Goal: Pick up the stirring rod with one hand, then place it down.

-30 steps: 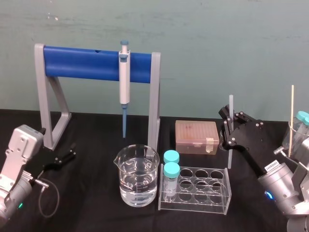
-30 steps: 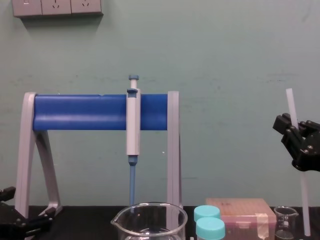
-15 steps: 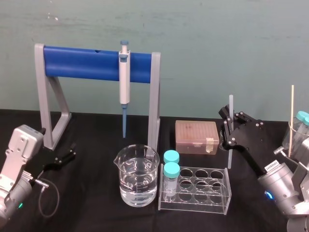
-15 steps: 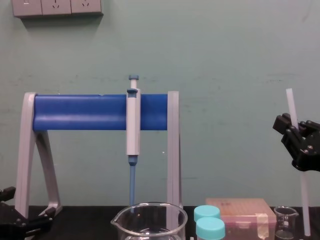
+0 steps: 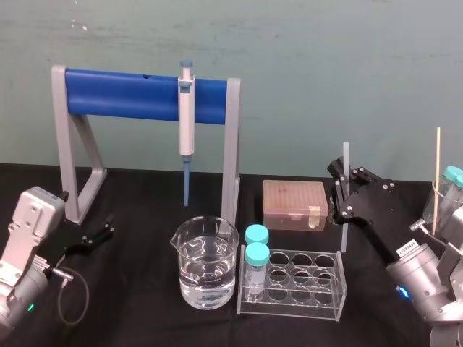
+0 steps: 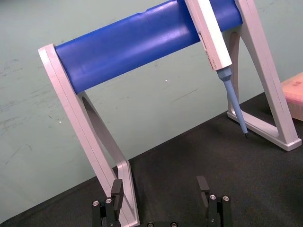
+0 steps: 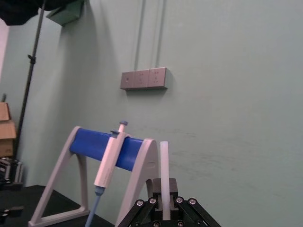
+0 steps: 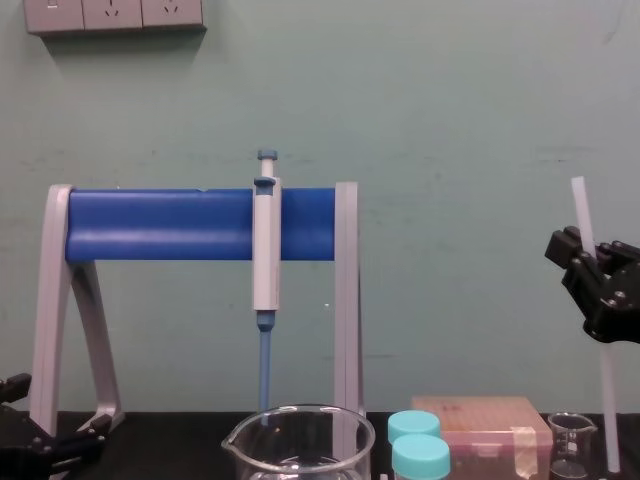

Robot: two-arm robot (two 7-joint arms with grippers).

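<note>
Left gripper (image 5: 110, 225) low on table beside pipette stand (image 5: 137, 94) leg, jaws spread wide, empty. Water beaker (image 5: 205, 262) and tube rack (image 5: 293, 282) centre. Right gripper (image 5: 344, 196) clamped around stirring rod (image 5: 346, 155), rod near upright, just right of pink box (image 5: 294, 204).

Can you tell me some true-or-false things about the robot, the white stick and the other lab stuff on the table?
1. The right gripper is shut on the white rod and holds it upright. True.
2. The pipette lies flat on the table. False: it hangs on the blue stand, tip pointing down.
3. The big beaker has clear liquid in it. True.
4. Every hole of the tube rack is filled. False: two blue-capped tubes stand at one end; the other holes are empty.
5. The left gripper holds the box. False: it is open and empty, low beside the stand's leg.
</note>
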